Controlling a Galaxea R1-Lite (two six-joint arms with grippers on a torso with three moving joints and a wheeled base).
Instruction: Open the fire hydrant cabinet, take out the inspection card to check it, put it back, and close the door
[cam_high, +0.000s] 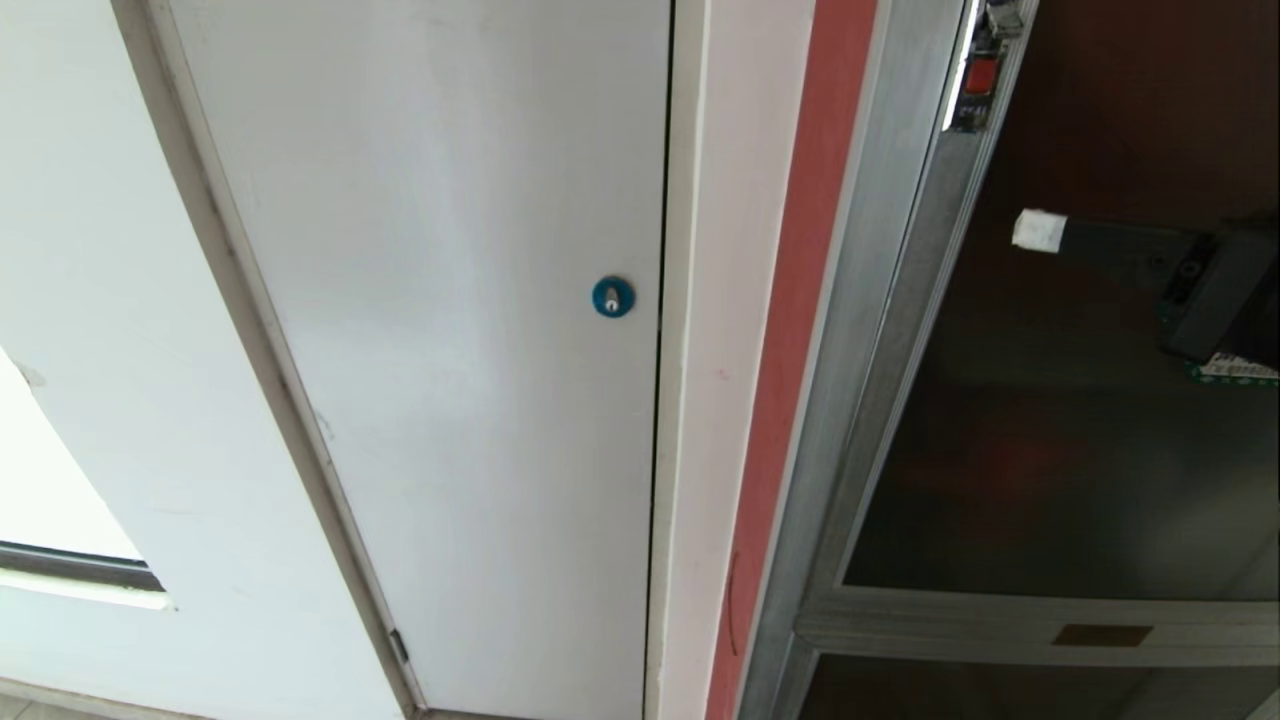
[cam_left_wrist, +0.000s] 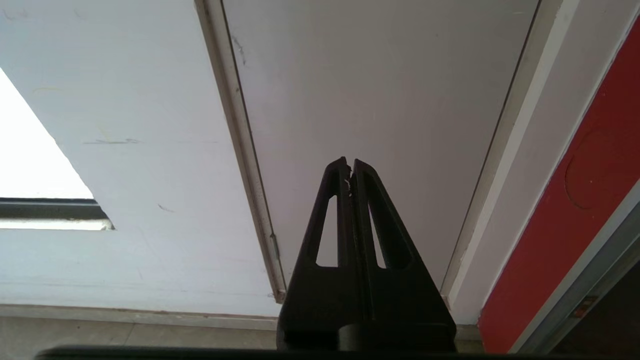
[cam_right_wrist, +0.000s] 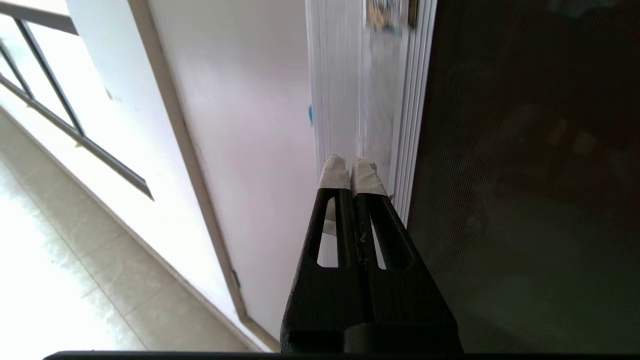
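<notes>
Ahead, a plain white door (cam_high: 430, 330) with a blue round lock (cam_high: 612, 297) stands left of a red wall strip (cam_high: 800, 300). Right of it, the door (cam_high: 1050, 450), silver-framed dark glass, fronts the fire hydrant cabinet. The right hand (cam_high: 1038, 231), white-taped fingers pressed together and empty, reaches across the glass near its red latch (cam_high: 981, 75). The left hand (cam_left_wrist: 350, 167), also closed, points at the white door above the tiled floor (cam_right_wrist: 75, 280).

The right arm reaches in from the right at chest height, its right gripper (cam_high: 1040, 231) held roughly level, white-taped fingertips (cam_right_wrist: 334, 172) pressed together, jaws empty. The left gripper (cam_left_wrist: 350, 165) hangs low and parked, jaws likewise closed on nothing.
</notes>
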